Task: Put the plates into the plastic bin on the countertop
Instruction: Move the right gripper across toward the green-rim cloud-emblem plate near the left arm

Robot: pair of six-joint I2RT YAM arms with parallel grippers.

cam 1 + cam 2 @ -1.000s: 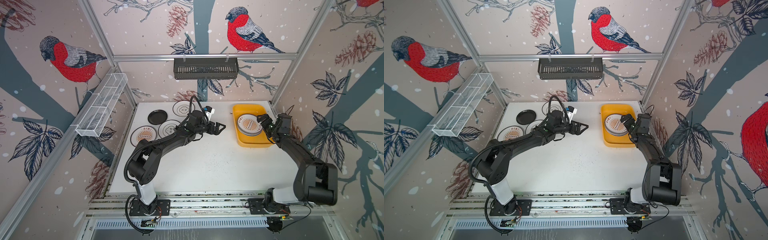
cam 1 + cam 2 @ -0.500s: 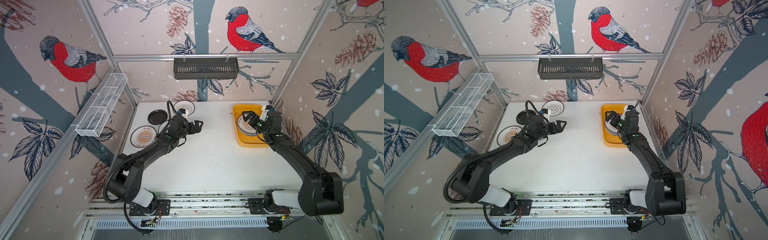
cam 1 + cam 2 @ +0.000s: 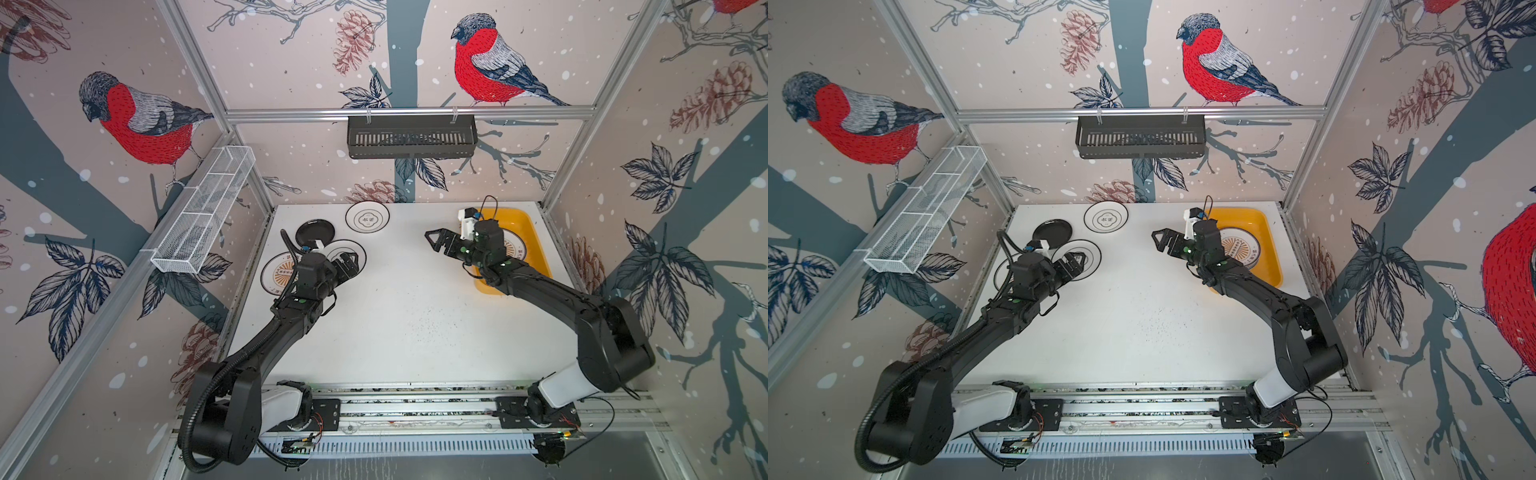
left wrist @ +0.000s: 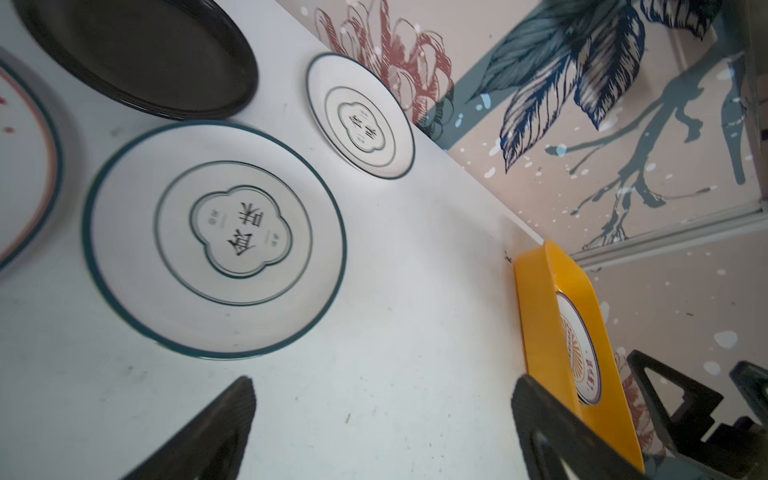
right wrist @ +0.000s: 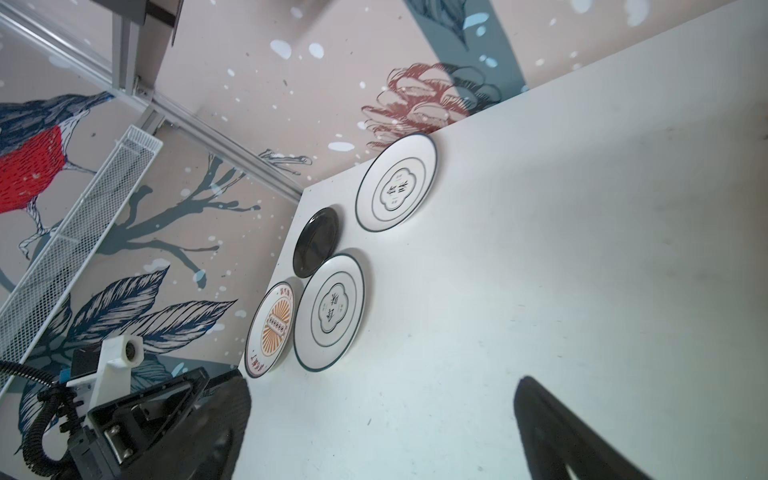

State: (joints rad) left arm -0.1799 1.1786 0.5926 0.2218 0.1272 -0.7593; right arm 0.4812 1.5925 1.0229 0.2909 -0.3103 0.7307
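On the white countertop (image 3: 407, 316), four plates lie at the back left: a black one (image 3: 314, 232), a white emblem one at the back (image 3: 368, 217), a second emblem one (image 4: 214, 239) and an orange sunburst one (image 3: 276, 274). Another sunburst plate (image 3: 515, 249) lies in the yellow plastic bin (image 3: 517, 217) at the back right. My left gripper (image 3: 349, 266) hovers open and empty over the near emblem plate's front edge. My right gripper (image 3: 433, 243) is open and empty, left of the bin and pointing at the middle of the countertop.
A black slotted basket (image 3: 411, 141) hangs on the back rail. On the left wall's rail there is a white wire rack (image 3: 203, 216). Aluminium framing (image 3: 415, 399) edges the countertop at the front.
My left gripper drew back from the middle to the plates at the left. My right gripper came out over the bin's left side toward the middle. Both stayed open.
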